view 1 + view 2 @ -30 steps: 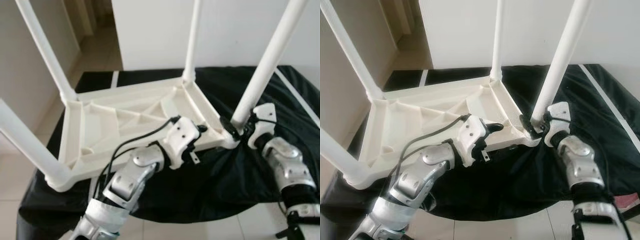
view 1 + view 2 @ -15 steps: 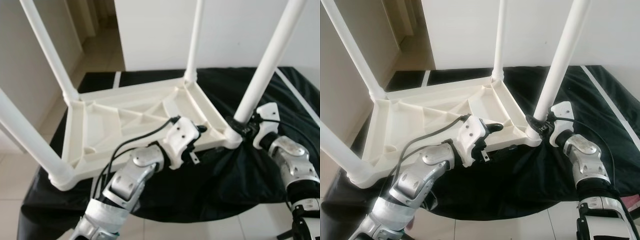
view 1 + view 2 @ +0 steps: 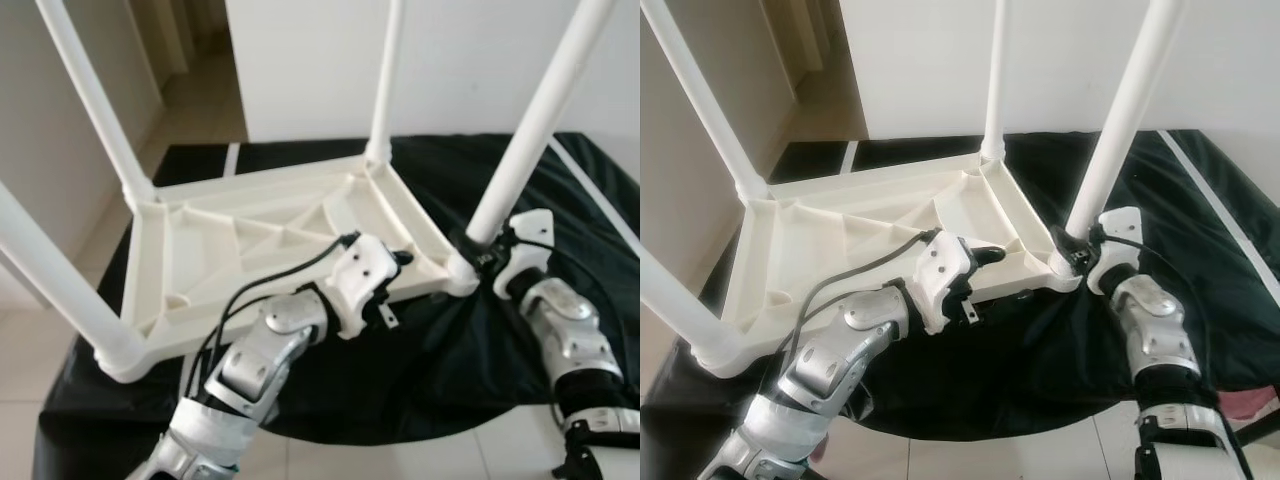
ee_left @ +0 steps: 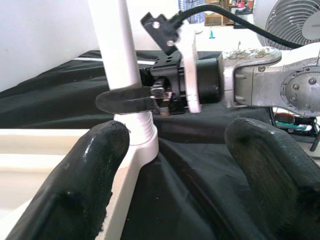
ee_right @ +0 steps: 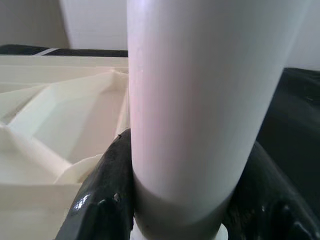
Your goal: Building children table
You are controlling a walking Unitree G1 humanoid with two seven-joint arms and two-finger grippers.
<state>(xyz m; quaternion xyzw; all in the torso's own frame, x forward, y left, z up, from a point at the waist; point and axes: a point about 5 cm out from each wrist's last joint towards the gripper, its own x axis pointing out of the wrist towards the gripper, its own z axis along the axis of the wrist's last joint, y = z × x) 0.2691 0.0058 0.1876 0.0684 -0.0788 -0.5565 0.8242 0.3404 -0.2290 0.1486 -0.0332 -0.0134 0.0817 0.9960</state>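
A white plastic children's table [image 3: 250, 250] lies upside down on a black cloth [image 3: 440, 370], its legs pointing up. My right gripper [image 3: 472, 252] is shut on the base of the near right leg [image 3: 530, 140], just above its socket at the table's corner. The right wrist view has that leg [image 5: 200, 100] clasped between both black fingers [image 5: 100, 200]. My left gripper [image 3: 400, 262] rests at the table's near rim, a short way left of that corner. In the left wrist view its fingers [image 4: 75, 180] stand wide apart and open, with one beside the rim.
Three more legs rise at the near left [image 3: 50, 280], far left [image 3: 90, 100] and far corner [image 3: 385, 80]. A white wall [image 3: 450, 50] stands behind, with a doorway [image 3: 200, 60] at the back left. Pale floor tiles [image 3: 40, 350] border the cloth.
My right forearm has shifted slightly in towards the table, and the gripper has closed on the leg's base. The left arm has stayed where it was.
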